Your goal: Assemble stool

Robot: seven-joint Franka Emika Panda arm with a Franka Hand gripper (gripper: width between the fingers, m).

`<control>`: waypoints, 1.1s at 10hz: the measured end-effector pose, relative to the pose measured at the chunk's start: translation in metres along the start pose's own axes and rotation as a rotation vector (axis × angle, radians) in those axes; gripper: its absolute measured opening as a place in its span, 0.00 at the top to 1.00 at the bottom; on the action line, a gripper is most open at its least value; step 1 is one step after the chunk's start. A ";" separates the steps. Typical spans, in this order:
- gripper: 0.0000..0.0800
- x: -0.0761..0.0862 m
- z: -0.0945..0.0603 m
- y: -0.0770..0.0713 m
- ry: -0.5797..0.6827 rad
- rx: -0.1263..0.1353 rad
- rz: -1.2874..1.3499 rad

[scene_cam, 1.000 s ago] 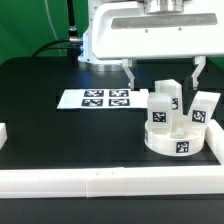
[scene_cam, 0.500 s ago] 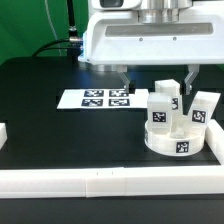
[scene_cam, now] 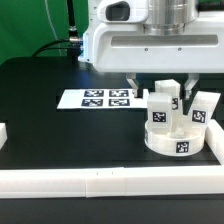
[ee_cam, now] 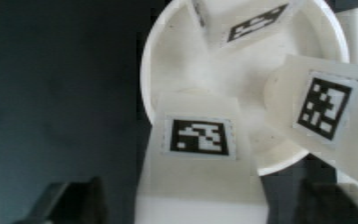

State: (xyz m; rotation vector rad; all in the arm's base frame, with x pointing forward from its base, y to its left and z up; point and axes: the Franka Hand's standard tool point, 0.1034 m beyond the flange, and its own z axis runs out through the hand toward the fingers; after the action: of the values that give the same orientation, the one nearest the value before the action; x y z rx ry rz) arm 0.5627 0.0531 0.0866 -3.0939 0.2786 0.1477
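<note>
The white round stool seat (scene_cam: 178,146) lies on the black table at the exterior view's right, with three tagged white leg blocks standing on it: one at the back (scene_cam: 167,97), one in front of it (scene_cam: 158,114) and one to the right (scene_cam: 204,109). My gripper (scene_cam: 161,87) hangs low over the seat, its fingers astride the back leg. In the wrist view that leg (ee_cam: 197,150) runs between the two dark fingers (ee_cam: 73,202). One finger stands a little apart from it. The gripper (ee_cam: 202,205) is open. The seat (ee_cam: 185,60) and a second leg (ee_cam: 318,100) lie beyond.
The marker board (scene_cam: 98,98) lies flat left of the seat. White border rails run along the table's front edge (scene_cam: 100,182) and beside the seat on the right (scene_cam: 217,148). A white rail end (scene_cam: 3,133) sits at the left edge.
The gripper has come down over the seat until its fingers straddle the back leg, and the jaws have narrowed somewhat. The stool parts have not moved.
</note>
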 end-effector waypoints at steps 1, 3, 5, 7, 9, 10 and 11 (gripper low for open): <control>0.53 0.002 0.001 0.001 0.010 0.000 -0.003; 0.58 0.003 0.001 0.000 0.023 0.000 0.013; 0.58 0.003 0.001 0.000 0.023 0.000 0.027; 0.58 0.003 0.001 0.000 0.022 0.003 0.198; 0.58 0.000 0.002 -0.008 0.043 0.010 0.423; 0.58 -0.002 0.002 -0.010 0.043 0.014 0.538; 0.58 -0.003 0.002 -0.012 0.043 0.019 0.648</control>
State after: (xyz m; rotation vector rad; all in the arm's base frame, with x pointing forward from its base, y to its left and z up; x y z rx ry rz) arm 0.5618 0.0651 0.0852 -2.8610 1.2582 0.0880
